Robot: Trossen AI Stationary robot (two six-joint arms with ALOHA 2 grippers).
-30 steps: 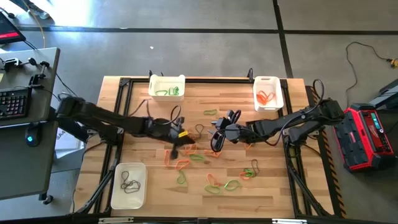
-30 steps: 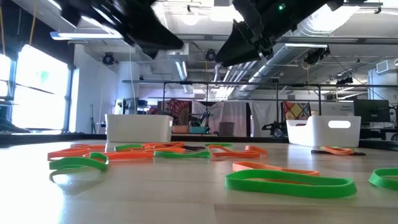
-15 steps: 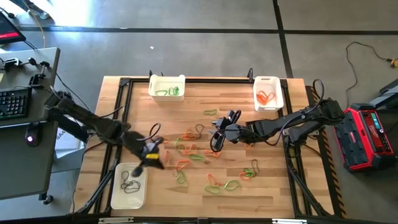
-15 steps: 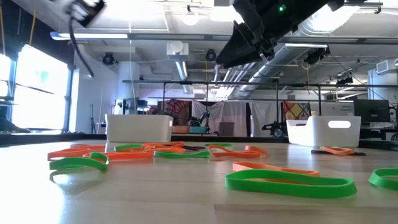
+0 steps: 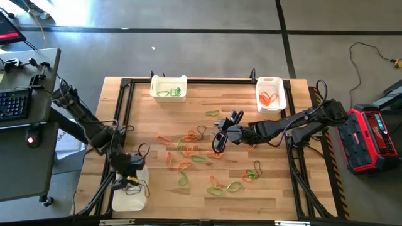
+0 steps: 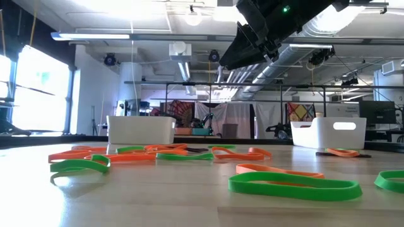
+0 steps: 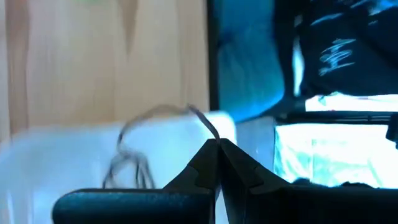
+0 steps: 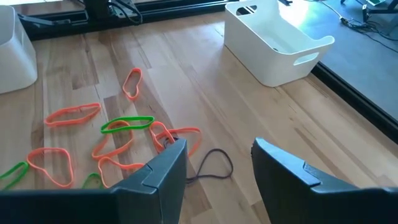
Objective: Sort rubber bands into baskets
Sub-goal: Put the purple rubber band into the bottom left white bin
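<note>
At the near left corner of the wooden desk [image 5: 157,188], the left claw [image 5: 129,178] is hovering over a white basket [image 5: 119,199], its fingers pressed together and pinching a thin dark rubber band [image 7: 202,122] that is dangling above the tub; more dark bands [image 7: 124,167] are lying inside it. Along the far edge, a second basket [image 5: 168,86] is holding green bands and a third basket [image 5: 270,93] is holding orange ones. Across the middle of the desk, loose rubber bands [image 5: 191,157] in green, orange and dark are lying scattered. The right claw [image 5: 220,139] is hanging over this pile with its fingers [image 8: 158,171] spread apart and gripping nothing, a dark band [image 8: 211,167] lying on the wood just beyond them.
</note>
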